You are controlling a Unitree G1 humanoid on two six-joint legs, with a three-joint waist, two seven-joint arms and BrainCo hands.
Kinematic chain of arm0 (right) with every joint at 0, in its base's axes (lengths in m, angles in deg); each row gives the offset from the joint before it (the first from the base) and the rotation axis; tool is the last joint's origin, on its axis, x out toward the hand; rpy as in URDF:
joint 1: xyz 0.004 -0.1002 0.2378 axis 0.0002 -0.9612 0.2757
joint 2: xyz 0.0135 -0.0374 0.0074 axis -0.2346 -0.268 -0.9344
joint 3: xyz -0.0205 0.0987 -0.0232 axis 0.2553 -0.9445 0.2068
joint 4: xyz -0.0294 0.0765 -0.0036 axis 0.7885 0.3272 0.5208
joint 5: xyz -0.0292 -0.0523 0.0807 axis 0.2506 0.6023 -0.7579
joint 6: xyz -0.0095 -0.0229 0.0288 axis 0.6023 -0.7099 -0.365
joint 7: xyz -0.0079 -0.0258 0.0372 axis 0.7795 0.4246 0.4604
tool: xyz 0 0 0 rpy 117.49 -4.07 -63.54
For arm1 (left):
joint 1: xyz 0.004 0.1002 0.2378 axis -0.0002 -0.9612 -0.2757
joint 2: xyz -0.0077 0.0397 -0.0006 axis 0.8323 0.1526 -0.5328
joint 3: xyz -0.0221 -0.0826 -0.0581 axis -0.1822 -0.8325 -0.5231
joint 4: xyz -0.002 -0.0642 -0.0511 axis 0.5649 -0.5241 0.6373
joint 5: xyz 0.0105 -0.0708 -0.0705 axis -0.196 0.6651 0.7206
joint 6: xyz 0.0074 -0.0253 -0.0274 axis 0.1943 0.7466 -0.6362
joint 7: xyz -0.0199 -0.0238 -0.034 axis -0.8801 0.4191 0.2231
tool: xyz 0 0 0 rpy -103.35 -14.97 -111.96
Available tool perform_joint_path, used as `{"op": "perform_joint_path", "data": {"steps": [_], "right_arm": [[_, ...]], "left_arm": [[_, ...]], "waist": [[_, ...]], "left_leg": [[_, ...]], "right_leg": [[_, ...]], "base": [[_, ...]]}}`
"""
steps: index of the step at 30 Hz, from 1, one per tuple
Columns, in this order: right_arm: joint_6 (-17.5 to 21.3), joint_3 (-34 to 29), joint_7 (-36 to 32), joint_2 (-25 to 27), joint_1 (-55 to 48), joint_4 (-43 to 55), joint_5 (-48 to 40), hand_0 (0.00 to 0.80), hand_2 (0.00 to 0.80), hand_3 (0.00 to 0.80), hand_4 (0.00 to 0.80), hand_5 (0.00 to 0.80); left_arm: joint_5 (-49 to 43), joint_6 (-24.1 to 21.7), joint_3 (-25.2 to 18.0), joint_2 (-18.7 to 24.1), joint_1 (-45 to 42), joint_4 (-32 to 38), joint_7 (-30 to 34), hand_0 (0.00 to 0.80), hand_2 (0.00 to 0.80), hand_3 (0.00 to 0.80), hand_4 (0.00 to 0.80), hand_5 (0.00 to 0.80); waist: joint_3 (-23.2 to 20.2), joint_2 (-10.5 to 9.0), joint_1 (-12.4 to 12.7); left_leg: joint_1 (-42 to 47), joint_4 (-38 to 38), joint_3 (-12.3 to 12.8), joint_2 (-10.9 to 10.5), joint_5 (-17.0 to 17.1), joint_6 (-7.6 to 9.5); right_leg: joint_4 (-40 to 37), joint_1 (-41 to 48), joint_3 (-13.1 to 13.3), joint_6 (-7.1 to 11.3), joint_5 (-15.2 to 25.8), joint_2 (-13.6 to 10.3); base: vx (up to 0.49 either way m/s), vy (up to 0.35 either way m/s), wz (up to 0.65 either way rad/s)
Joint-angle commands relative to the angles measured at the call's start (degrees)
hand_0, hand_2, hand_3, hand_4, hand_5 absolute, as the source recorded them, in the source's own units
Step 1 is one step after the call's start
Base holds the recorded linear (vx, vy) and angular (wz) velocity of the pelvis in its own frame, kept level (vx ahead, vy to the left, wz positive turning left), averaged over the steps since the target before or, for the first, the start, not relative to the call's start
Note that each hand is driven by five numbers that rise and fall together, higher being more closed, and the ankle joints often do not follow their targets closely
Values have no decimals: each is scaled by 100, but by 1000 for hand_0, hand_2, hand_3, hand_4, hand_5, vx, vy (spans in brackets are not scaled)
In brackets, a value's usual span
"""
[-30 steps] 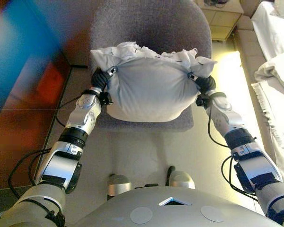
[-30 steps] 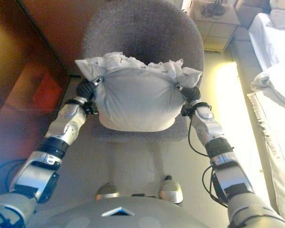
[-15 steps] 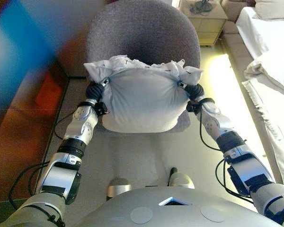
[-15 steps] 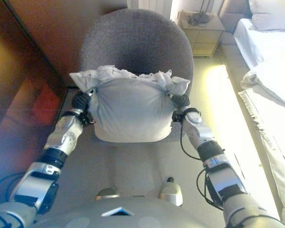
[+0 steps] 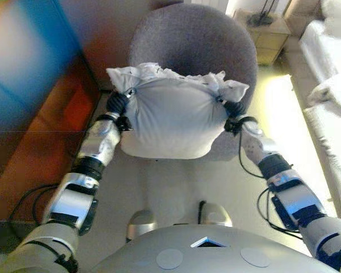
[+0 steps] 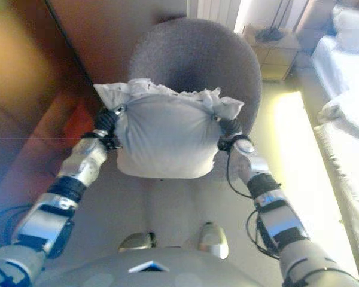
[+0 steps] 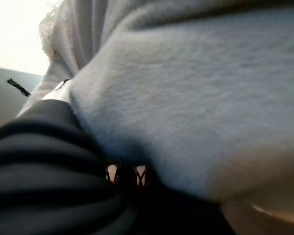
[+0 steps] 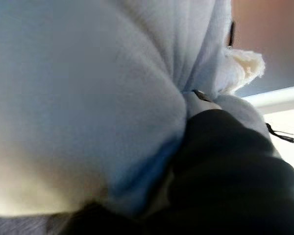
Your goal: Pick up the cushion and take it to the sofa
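A pale grey-white cushion (image 5: 170, 116) hangs in front of me, held up between both hands above the seat of a grey round-backed armchair (image 5: 196, 42). My left hand (image 5: 117, 103) grips the cushion's left upper corner, the cloth bunched where it pinches. My right hand (image 5: 233, 108) grips the right upper corner the same way. In each wrist view the cushion (image 7: 196, 93) (image 8: 83, 93) fills the picture beside the hand's dark cover (image 7: 44, 161) (image 8: 235, 176). No sofa is plainly in view.
A brown wooden cabinet (image 5: 40, 131) stands close on the left. A small bedside table (image 5: 267, 34) stands behind the armchair at the right. A bed with white linen (image 5: 335, 85) runs along the right edge. Pale floor (image 5: 176, 187) lies between me and the armchair.
The whole picture has shifted, so the camera has moved. The cushion stays held between both hands in front of the armchair.
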Motion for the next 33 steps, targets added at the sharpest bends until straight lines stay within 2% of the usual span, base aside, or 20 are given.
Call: {"op": "perform_joint_path", "data": {"steps": [1,3,5,7,8,10,11,12,13,14,15,17,18,20,23,24,25,28,31,33], "right_arm": [[352,-222,-129,-122,769,394,-285,800,800,800,800,800],[285,-288,-185,-128,666,426,-189,800,800,800,800,800],[226,-351,-376,-71,598,413,-177,800,800,800,800,800],[142,-337,-472,-90,605,414,-126,800,800,800,800,800],[117,-313,-516,-124,598,427,-116,800,800,800,800,800],[44,-259,-591,-177,510,549,-127,800,800,800,800,800],[39,-238,-611,-207,454,597,-91,800,800,800,800,800],[36,-177,-614,-209,403,665,-57,800,800,800,800,800],[42,-156,-645,-204,349,702,-34,800,800,800,800,800],[50,-144,-686,-196,265,736,2,800,800,800,800,800],[69,-139,-709,-198,213,745,21,800,800,800,800,800],[251,-89,-785,-207,31,716,59,800,800,800,800,800],[295,-76,-771,-224,20,701,59,800,800,800,800,800],[263,-81,-656,-206,137,644,-31,800,800,800,800,800],[149,-111,-439,-216,362,584,-159,800,800,800,800,800],[137,-106,-393,-217,400,584,-173,800,800,800,800,800],[128,-100,-344,-245,465,566,-176,800,800,800,800,800],[158,-137,-265,-268,468,559,-149,800,800,800,800,800],[208,-176,-239,-282,354,616,-63,800,800,800,800,800],[250,-127,-121,-352,371,652,81,800,800,800,800,800]], "left_arm": [[64,-403,78,-9,804,336,63,800,800,800,800,800],[-26,-298,23,-20,684,410,67,800,800,800,800,800],[-47,-268,-63,-83,589,435,75,800,800,800,800,800],[-20,-237,-164,-120,498,475,65,800,800,800,800,800],[-60,-253,-211,-130,442,494,25,800,800,800,800,800],[-5,-296,-302,-132,289,579,-82,800,800,800,800,800],[19,-303,-335,-141,259,610,-126,800,800,800,800,800],[-23,-341,-356,-161,215,638,-182,800,800,800,800,800],[-25,-349,-372,-165,174,690,-214,800,800,800,800,800],[-37,-343,-410,-156,108,778,-231,800,800,800,800,800],[-72,-323,-432,-151,73,840,-251,800,800,800,800,800],[-167,-334,-488,-160,-52,926,-264,800,800,800,800,800],[-162,-340,-481,-140,-63,929,-269,800,800,800,800,800],[-110,-303,-543,-44,-61,885,-170,800,800,800,800,800],[4,-191,-597,35,77,797,-68,800,800,800,800,800],[0,-195,-595,19,127,724,-44,800,800,800,800,800],[-37,-231,-563,-26,225,586,-37,800,800,800,800,800],[-9,-274,-414,-88,357,371,-2,800,800,800,800,800],[79,-247,-296,-117,404,339,-47,800,800,800,800,800],[120,-317,-197,-108,524,268,-148,800,800,800,800,800]], "waist": [[-109,-149,-240],[-146,-169,-284],[-241,-167,-291],[-374,-124,-290],[-438,-72,-306],[-595,66,-413],[-661,68,-457],[-707,26,-474],[-713,-69,-459],[-695,-212,-416],[-684,-242,-385],[-536,-277,-196],[-512,-339,-134],[-390,-306,95],[-329,-177,283],[-326,-161,311],[-363,-140,283],[-421,-5,169],[-436,101,118],[-345,161,114]], "left_leg": [[1144,-337,-267,-339,-1080,362],[1441,-352,-297,-383,-1250,449],[1487,-272,-316,-412,-1180,473],[1559,-6,-146,-302,-857,312],[1600,121,-52,-200,-617,199],[1615,649,57,113,285,-179],[1557,1054,139,232,790,-364],[1356,1803,248,353,1201,-546],[1139,2446,295,366,1310,-584],[792,3235,374,384,1321,-570],[567,3506,411,427,1274,-543],[-79,3728,444,615,942,-339],[-270,3497,428,555,958,-260],[-632,2698,377,621,933,-150],[-720,1161,435,817,1029,-207],[-684,820,487,848,957,-216],[-530,431,576,840,643,-181],[-141,-78,685,759,347,-150],[56,-350,743,626,243,-92],[4,-302,761,470,134,64]], "right_leg": [[-1420,-1228,177,479,1759,455],[-1423,-1369,-195,435,1896,537],[-1404,-1208,-230,326,1798,623],[-1132,-1078,-431,197,1626,605],[-987,-1030,-478,110,1511,625],[-796,-935,-315,-133,1231,806],[-790,-846,-264,-228,1141,832],[-800,-700,-201,-371,1051,853],[-800,-593,-172,-455,1011,799],[-761,-444,-159,-563,929,716],[-733,-377,-168,-608,877,715],[-704,5,-98,-660,666,792],[-722,102,-46,-648,617,765],[-738,398,81,-583,443,844],[-777,659,58,-399,210,818],[-792,717,35,-322,165,753],[-724,692,-68,-211,129,594],[-433,524,-139,-38,67,407],[-221,408,-206,69,43,281],[425,130,-265,124,166,114]], "base": [[500,0,24],[526,-21,-41],[458,-44,-33],[406,-68,33],[366,-73,31],[297,-82,8],[289,-139,0],[319,-172,10],[385,-209,-4],[326,-157,-30],[333,-118,-54],[308,4,-46],[298,78,-35],[322,131,-49],[275,209,-35],[195,265,-20],[136,222,-16],[110,192,-16],[59,142,15],[-17,153,5]]}}
